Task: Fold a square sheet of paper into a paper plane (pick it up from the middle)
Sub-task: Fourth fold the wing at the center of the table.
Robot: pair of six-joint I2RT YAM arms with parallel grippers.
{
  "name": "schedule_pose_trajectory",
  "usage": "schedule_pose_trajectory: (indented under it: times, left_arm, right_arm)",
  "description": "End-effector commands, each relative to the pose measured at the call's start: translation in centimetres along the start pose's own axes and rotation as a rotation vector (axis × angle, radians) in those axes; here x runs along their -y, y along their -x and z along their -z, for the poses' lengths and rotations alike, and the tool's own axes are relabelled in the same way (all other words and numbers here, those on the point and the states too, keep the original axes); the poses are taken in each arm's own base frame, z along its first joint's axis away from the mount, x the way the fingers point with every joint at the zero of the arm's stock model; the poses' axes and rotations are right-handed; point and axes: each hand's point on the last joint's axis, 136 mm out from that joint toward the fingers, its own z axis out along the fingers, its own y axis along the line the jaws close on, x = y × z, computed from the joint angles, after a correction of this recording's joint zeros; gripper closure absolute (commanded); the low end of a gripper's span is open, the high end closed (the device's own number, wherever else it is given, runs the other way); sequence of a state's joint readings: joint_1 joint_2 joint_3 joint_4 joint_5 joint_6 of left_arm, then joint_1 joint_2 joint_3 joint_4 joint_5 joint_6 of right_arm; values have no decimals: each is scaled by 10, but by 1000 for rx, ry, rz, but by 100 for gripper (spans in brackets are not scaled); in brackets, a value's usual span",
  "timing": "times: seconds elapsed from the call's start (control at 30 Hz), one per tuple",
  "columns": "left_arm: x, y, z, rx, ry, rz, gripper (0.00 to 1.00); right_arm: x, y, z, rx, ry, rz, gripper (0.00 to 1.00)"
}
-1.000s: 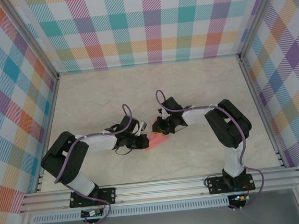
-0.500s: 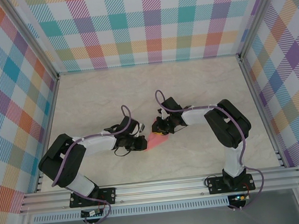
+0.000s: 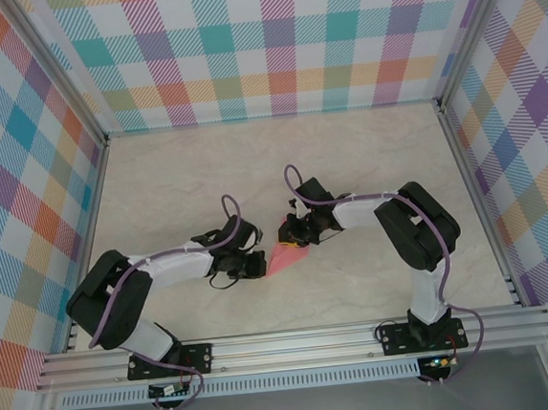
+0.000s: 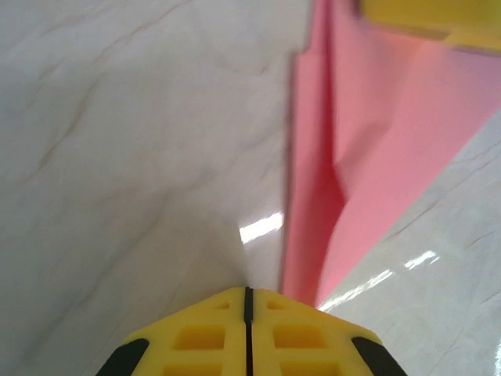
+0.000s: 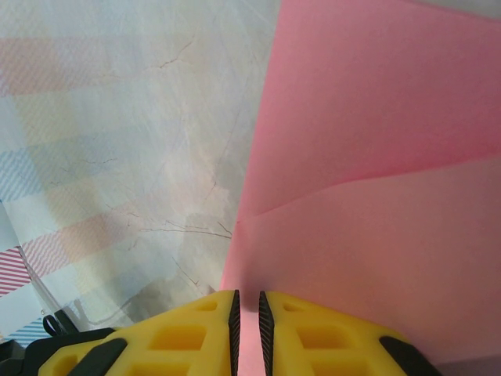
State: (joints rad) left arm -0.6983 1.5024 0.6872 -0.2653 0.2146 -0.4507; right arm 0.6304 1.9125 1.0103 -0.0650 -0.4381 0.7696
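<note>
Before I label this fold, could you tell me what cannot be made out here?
Paper creases: top view, too small; right gripper covers its far end.
Paper outline: right wrist view, cut off by top and right edges.
Paper's far part: left wrist view, blurred, running off the top edge.
Whether the left gripper touches the paper: its fingers hide the near tip.

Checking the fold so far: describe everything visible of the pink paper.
The pink paper is thin, plain salmon-pink and unmarked, folded into a narrow triangle with overlapping layers and a lengthwise crease. It sits near the middle of the table, pointed end toward the near left. The right claw is shut on its wider end. The left claw is shut at the pointed end, with the paper passing beside its tip; contact there is unclear.
</note>
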Motion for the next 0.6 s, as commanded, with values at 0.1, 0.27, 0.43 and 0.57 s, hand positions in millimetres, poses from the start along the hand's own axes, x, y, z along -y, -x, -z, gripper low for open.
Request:
schedule_pose_trajectory:
  times: [0.1,0.27,0.43,0.57]
  left_arm:
    - [-4,-3,41,62,41,43,88]
    - [45,17,36,44,-172,-5,88]
    - [73,34,12,4,-283,-2,90]
    - [78,39,-2,-16,-309,7,90]
  right_arm:
    - [60,-21,-17,-55,-190,-66,82]
    - [63,-23,-18,-59,-198,-71,82]
    - [64,-23,-19,-62,-199,-72,82]
    - [66,-24,-20,-64,-202,-78,82]
